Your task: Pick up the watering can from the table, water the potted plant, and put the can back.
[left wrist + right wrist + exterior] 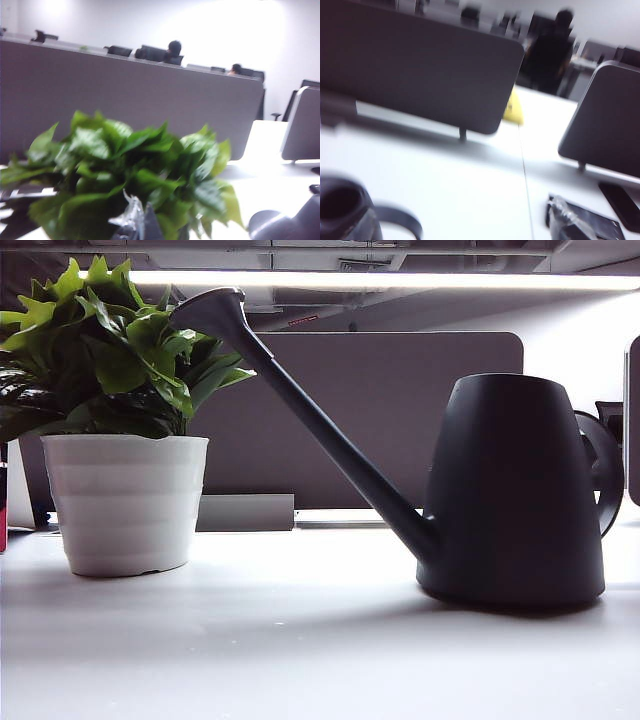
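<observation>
Watering can (510, 490) is standing upright at the right of the table (300, 660). It is matte dark grey, and its long spout is reaching left to the potted plant (120, 440) leaves.

Risk: a careless lift is likely swinging the spout tip into the foliage and tipping the pot.

Right gripper (582, 222) is hovering near the can's handle. Left gripper (134, 222) is sitting just near of the leaves. The left pincer is shut, the right one wide open.

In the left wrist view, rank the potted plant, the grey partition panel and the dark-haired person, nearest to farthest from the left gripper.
1. The potted plant, its leaves directly in front of the left gripper.
2. The grey partition panel, upright behind the plant.
3. The dark-haired person, beyond the panel's top edge.
The right gripper is elsewhere, over the table near the watering can.
</observation>
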